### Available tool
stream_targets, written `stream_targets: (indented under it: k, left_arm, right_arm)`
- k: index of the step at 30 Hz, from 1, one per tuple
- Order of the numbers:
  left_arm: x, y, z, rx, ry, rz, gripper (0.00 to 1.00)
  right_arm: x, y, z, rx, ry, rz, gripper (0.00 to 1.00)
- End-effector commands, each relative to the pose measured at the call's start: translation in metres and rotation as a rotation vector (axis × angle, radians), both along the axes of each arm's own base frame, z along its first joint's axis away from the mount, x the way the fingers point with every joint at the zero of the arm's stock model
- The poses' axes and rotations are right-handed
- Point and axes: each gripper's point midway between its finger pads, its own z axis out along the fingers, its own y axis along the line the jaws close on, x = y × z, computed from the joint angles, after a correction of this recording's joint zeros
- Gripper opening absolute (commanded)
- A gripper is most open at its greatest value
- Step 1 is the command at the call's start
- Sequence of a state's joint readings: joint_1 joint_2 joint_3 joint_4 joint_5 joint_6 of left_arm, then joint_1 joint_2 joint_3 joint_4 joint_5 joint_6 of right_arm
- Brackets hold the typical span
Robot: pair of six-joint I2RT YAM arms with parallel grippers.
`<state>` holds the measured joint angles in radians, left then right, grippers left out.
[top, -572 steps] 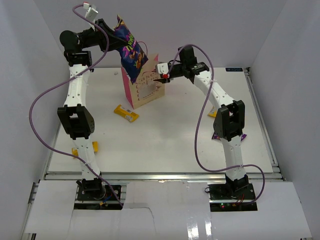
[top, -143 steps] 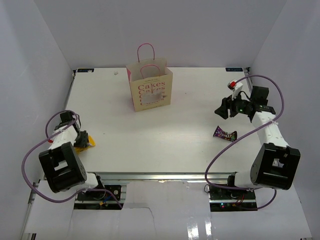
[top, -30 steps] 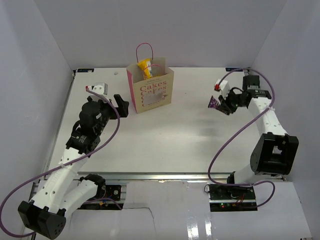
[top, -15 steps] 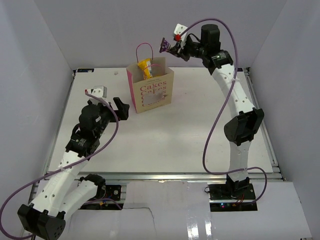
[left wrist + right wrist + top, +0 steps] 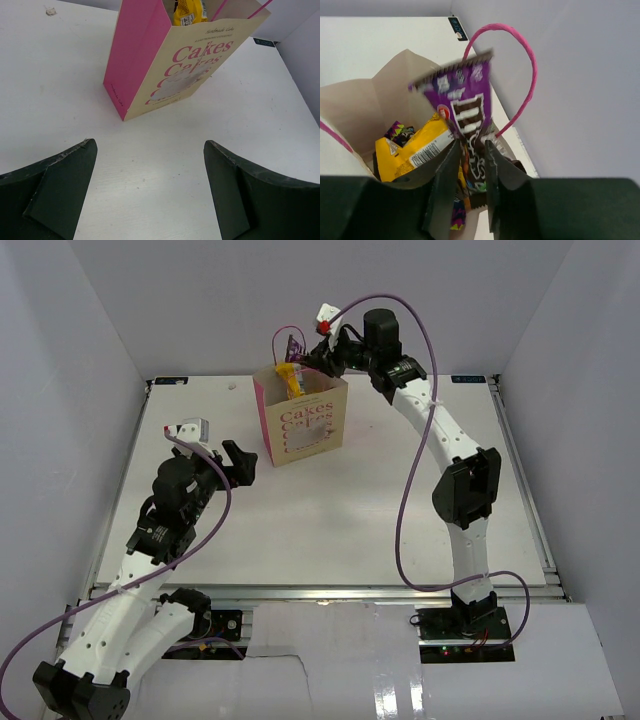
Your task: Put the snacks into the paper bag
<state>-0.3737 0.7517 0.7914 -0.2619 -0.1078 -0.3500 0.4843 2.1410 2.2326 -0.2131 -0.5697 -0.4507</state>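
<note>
The paper bag (image 5: 300, 425) stands upright at the back of the table, tan with pink sides and "Cakes" lettering (image 5: 200, 55). A yellow wrapped bar (image 5: 289, 378) pokes out of its top (image 5: 189, 11). My right gripper (image 5: 302, 350) hovers over the bag's mouth. In the right wrist view its jaws (image 5: 470, 145) stand slightly apart, with a blurred dark purple candy packet (image 5: 465, 100) between them, above the yellow bar (image 5: 412, 145) and other wrappers inside. My left gripper (image 5: 240, 462) is open and empty (image 5: 149, 144), high over the table, left of the bag.
The bag's thin pink loop handle (image 5: 527, 75) arches beside the right gripper's fingers. White enclosure walls (image 5: 90, 360) close in the table on the left, back and right. A small white scrap (image 5: 50, 10) lies on the table behind the bag.
My right arm has swung from the right side up and left to over the bag's mouth with the purple packet, and its jaws have parted. The left arm shifted slightly.
</note>
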Motion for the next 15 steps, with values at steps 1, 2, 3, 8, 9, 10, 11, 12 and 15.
stream_targets:
  k: [1,2,3,8,9,10,11,12,15]
  left_arm:
    - [-0.002,-0.003,0.000,-0.018,0.001,-0.020,0.98]
    - [-0.003,-0.004,0.001,-0.020,0.002,-0.027,0.98]
    - [-0.003,-0.005,0.004,-0.023,-0.003,-0.032,0.98]
    - [-0.006,-0.010,0.008,-0.036,-0.001,-0.059,0.98]
    - [-0.007,-0.010,0.009,-0.045,0.001,-0.059,0.98]
    - [-0.007,-0.010,0.008,-0.047,0.004,-0.060,0.98]
    - [-0.006,-0.011,0.009,-0.051,0.004,-0.061,0.98]
    - [-0.007,-0.012,0.009,-0.056,0.006,-0.065,0.98]
    - [-0.006,-0.015,0.011,-0.067,0.002,-0.074,0.98]
  right_arm:
    - [0.006,0.001,0.014,0.030,-0.060,-0.037,0.35]
    - [0.006,0.002,0.012,0.022,-0.058,-0.044,0.42]
    - [0.007,0.000,0.011,0.018,-0.056,-0.053,0.48]
    - [0.008,-0.027,0.022,0.013,-0.042,-0.120,0.65]
    - [0.003,-0.037,0.037,0.030,-0.043,-0.132,0.66]
    - [0.001,-0.046,0.043,0.040,-0.028,-0.150,0.72]
    - [0.005,-0.064,0.037,0.039,0.012,-0.191,0.78]
    - [-0.006,-0.080,0.050,0.057,0.042,-0.222,0.85]
    - [-0.026,-0.136,0.028,0.001,0.134,-0.347,0.90]
